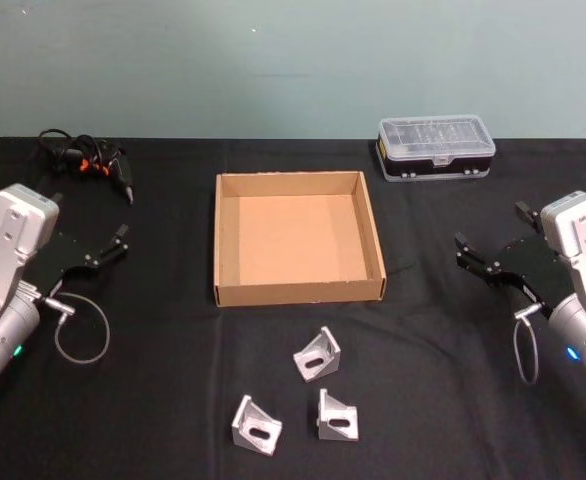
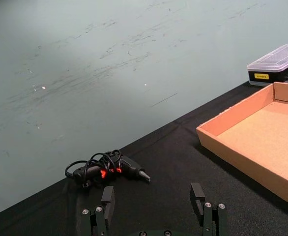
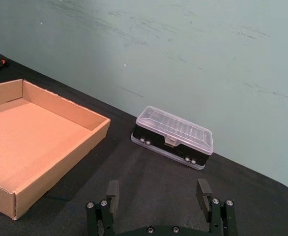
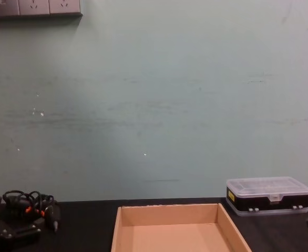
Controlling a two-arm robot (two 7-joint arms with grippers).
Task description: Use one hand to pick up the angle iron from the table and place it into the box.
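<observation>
A wide, shallow brown cardboard box (image 1: 298, 293) with low walls and no lid is set on the flat black table (image 1: 153, 400), at its middle. Nothing is held inside it; its bare floor is seen in the head view. Three small silver-grey metal angle irons are laid on the table in front of the box, on the robot's side. The first angle iron (image 1: 318, 354) is placed nearest the box's front wall, though apart from it. The second angle iron (image 1: 257, 425) and the third angle iron (image 1: 337, 417) are set closer to the robot, near each other but not touching.

The black left gripper (image 2: 152, 192) is held above the table well to the left of the box, its fingers spread apart with nothing between them. The black right gripper (image 3: 157, 188) is held well to the right of the box, likewise spread and holding nothing.

A small black plastic case with a clear lid (image 1: 436, 147) is seen at the far right of the table, and a black corded tool with orange marks (image 1: 88, 160) at the far left.
</observation>
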